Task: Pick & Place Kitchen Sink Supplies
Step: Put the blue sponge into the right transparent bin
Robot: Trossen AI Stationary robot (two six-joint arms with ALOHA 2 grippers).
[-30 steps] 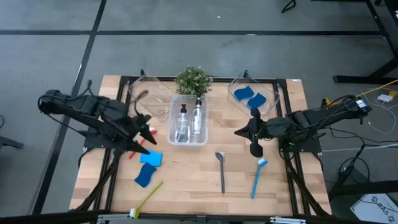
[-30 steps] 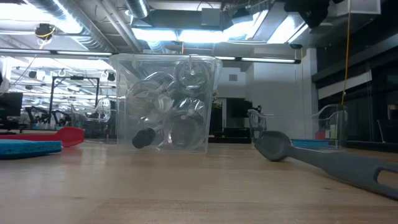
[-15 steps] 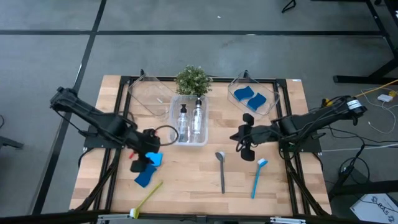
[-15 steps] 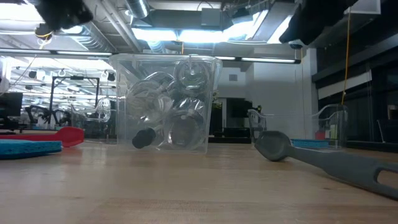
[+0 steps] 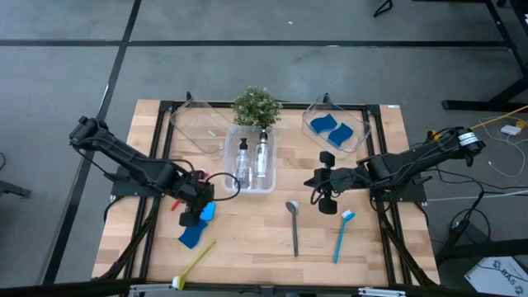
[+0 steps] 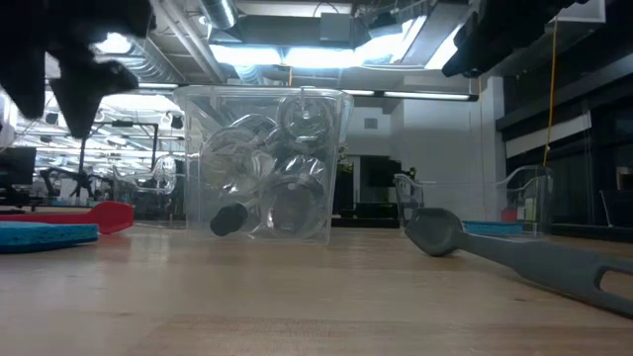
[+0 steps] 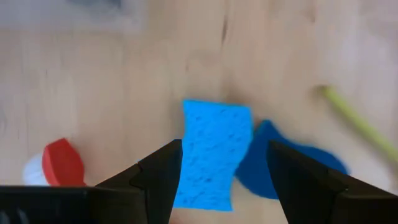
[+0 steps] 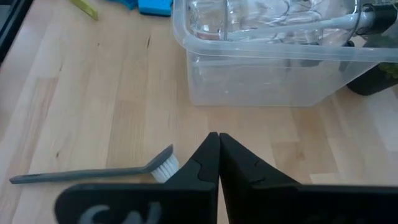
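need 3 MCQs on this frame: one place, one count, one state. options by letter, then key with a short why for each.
1. Where do the pump bottles lie?
A. in the middle clear bin
B. on the bare table
C. in the right bin with the sponges

2. How many blue sponges are in the right bin?
A. none
B. two
C. four

3. How are the left gripper's fingers?
A. shut on the red brush
B. shut, empty
C. open above a blue sponge

Key: 1 A, both bottles lie inside the middle bin in the high view. 2 B, two sponges show there. 3 C, the left wrist view shows its fingers spread either side of the sponge.
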